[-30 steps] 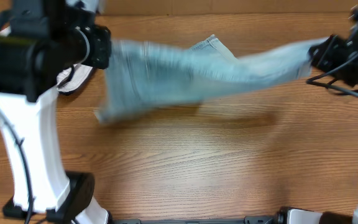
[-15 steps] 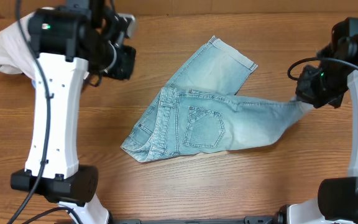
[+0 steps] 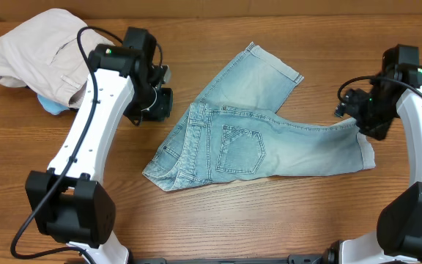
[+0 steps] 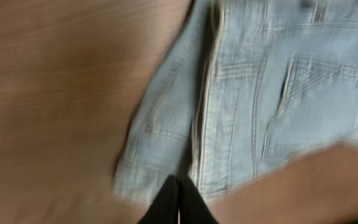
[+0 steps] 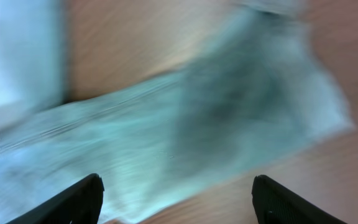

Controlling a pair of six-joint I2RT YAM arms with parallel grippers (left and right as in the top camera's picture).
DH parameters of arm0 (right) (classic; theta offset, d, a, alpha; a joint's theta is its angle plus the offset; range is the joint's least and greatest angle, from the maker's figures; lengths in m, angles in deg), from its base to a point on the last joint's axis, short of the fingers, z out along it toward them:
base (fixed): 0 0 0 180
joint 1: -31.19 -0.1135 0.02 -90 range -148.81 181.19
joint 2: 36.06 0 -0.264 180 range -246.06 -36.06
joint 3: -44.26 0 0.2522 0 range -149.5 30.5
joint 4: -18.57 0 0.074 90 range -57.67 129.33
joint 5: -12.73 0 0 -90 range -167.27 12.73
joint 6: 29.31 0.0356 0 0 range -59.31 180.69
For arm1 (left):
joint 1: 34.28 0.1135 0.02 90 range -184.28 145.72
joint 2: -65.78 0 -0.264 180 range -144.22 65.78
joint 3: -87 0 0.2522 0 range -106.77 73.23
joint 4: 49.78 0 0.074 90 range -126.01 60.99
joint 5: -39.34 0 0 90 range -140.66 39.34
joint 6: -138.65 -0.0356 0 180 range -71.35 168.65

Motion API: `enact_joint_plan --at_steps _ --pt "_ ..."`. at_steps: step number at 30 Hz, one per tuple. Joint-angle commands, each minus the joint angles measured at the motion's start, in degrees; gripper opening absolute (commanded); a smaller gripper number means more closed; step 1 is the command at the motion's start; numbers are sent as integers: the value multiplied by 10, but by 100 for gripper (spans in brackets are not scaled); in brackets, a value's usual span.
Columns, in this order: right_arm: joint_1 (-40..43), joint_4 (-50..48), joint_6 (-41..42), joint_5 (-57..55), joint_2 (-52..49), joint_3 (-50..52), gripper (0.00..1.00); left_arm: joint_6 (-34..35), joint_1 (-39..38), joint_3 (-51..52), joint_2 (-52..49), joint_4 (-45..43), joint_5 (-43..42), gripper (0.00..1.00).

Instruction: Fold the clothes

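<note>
The jeans point(image 3: 247, 139) lie flat on the table point(image 3: 269, 220) in the middle of the overhead frame, back side up, with a stitched pocket point(image 3: 240, 150) showing near the centre. The waistband point(image 3: 168, 165) is at the lower left of the garment. One leg runs toward the upper right and ends in a hem point(image 3: 277, 62) near the top of the frame. The other leg stretches to the right and ends in a hem point(image 3: 365, 150) close to the right arm. The two legs spread apart from the seat like a V. The left gripper point(image 4: 178, 200) sits just upper left of the waistband in the overhead view. In the left wrist view its dark fingers are pressed together at the bottom edge, over the waistband corner, and nothing is pinched between them. The right gripper point(image 5: 176, 180) is over the end of the right-hand leg. In the blurred right wrist view its fingers stand spread wide at the lower left and lower right corners, with pale denim lying loose beneath and no cloth caught between them. A heap of khaki trousers point(image 3: 35, 48) sits in the upper left corner of the overhead frame, well apart from the jeans, with a bit of blue cloth point(image 3: 50, 106) showing at its lower edge.
</note>
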Motion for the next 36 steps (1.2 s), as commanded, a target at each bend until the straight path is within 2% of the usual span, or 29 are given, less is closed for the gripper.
enact_joint_plan --at_steps 1,5,8,12,17,20,24,29,32,36 --pt "-6 -8 -108 185 4 -2 79 -13 3 61 13 -78 -78 4" --pt "-7 -5 -132 230 4 -2 73 -4 -3 139 5 -197 -47 4" --pt "-6 -5 -132 230 4 -2 73 7 2 170 -10 -259 -32 4" --pt "-6 -5 -132 230 4 -2 73 7 1 179 -48 -321 -83 4" --pt "-6 -3 -132 231 4 -2 70 -1 -23 179 -102 -360 -192 4" --pt "-6 -3 -132 231 4 -2 69 -1 -55 179 -148 -357 -167 4" --pt "-6 -2 -132 231 4 -2 68 -32 -72 160 -169 -306 -227 4" --pt "-6 -1 -132 231 4 -2 68 -127 -78 91 -105 -189 -327 4" --pt "-6 -5 -132 231 4 -2 68 -183 -100 73 -45 -156 -378 4" --pt "-6 -10 -132 230 4 -2 68 -219 -160 73 10 -103 -343 4"
